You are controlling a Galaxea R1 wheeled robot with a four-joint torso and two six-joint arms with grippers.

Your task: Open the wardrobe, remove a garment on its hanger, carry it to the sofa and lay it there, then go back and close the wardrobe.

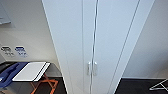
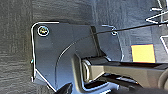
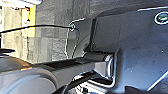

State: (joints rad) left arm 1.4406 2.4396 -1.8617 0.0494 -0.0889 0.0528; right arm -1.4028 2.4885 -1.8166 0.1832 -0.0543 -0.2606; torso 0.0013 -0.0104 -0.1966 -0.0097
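The wardrobe [image 1: 97,37] stands right in front of me in the head view, tall, narrow and white. Both full-height doors are shut, with a thin dark seam between them. Two small vertical silver handles [image 1: 92,68] sit side by side at the seam, low in the view. The garment and its hanger are hidden, and so is the sofa. Both wrist views look past my own dark plate and jointed bar onto grey carpet [image 2: 15,50].
A white-topped folding table [image 1: 31,71] on orange legs stands left of the wardrobe, with a blue item [image 1: 8,73] beside it. A thin white wire frame [image 1: 160,86] lies on the dark floor at the right. A yellow square [image 2: 142,53] marks the carpet.
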